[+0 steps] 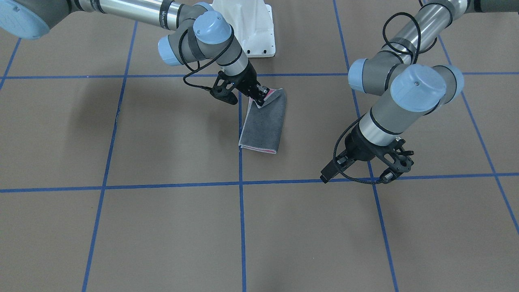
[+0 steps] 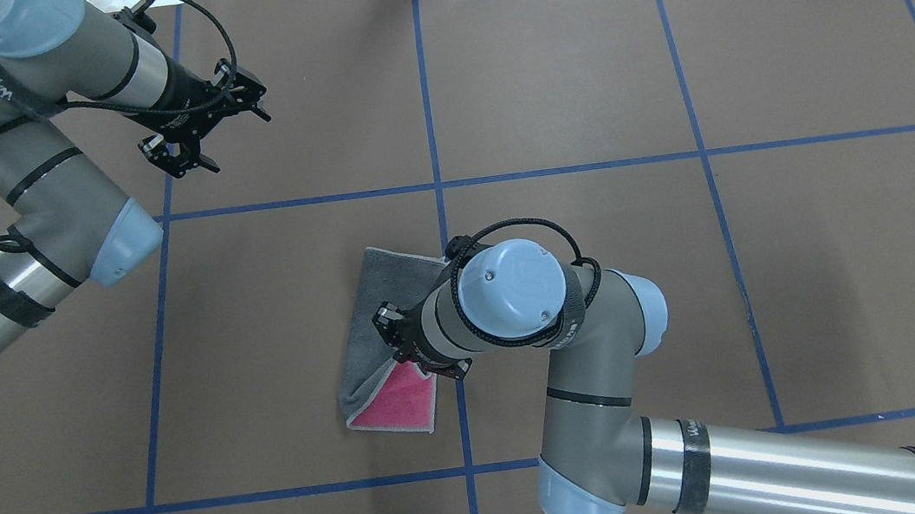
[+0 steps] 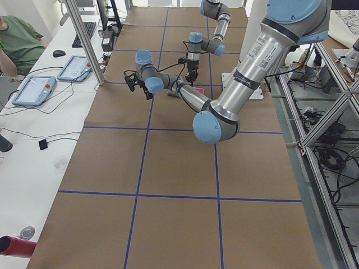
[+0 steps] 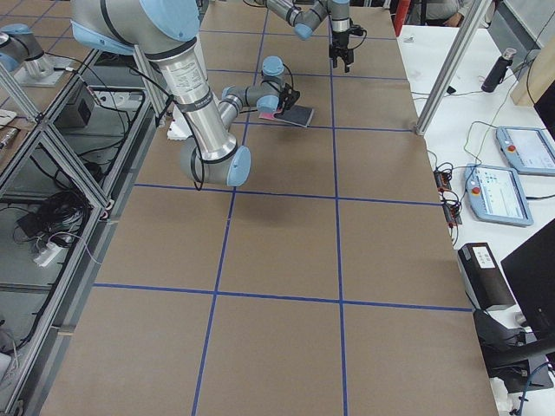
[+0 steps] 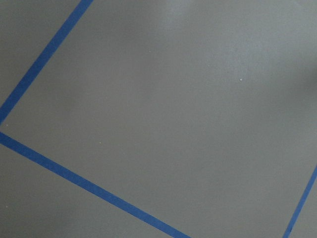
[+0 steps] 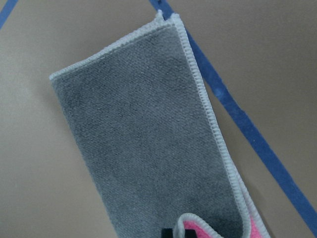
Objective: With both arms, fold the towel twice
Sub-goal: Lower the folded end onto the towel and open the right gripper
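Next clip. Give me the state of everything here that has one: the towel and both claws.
towel: folded once into a strip, grey side out, robot-side end lifted showing pink, far end lying flat.
right claw: shut on the towel's lifted corner.
left claw: away from the towel, holding nothing; open or shut unclear.

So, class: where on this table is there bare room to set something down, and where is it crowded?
Bare: on the table, the squares on the overhead view's right, past the right arm, and the patch between the left hand and the towel. Crowded: the middle, where the right hand pinches the towel's corner.
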`<action>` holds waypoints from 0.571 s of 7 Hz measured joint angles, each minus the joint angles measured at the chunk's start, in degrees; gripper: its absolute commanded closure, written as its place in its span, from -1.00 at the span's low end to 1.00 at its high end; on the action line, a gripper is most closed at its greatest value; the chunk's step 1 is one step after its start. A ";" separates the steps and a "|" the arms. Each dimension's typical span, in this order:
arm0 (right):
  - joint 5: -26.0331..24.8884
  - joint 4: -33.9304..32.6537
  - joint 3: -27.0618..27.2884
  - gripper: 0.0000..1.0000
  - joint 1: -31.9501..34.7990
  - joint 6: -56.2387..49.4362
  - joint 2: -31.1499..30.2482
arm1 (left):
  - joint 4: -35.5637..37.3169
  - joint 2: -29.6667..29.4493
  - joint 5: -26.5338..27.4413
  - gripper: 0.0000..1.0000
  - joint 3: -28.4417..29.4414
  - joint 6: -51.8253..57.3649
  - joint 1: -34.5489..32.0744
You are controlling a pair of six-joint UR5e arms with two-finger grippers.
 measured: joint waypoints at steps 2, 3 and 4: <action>0.24 0.06 0.80 1.00 0.00 -0.27 -0.10 | -0.03 0.03 0.00 -1.00 0.10 0.11 -0.04; 0.23 0.10 1.49 1.00 -0.15 -0.27 -0.21 | -0.07 0.21 0.00 -1.00 0.14 0.13 -0.05; 0.12 0.14 2.35 1.00 -0.67 -0.26 -0.50 | -0.15 0.51 0.00 -1.00 0.15 0.14 -0.03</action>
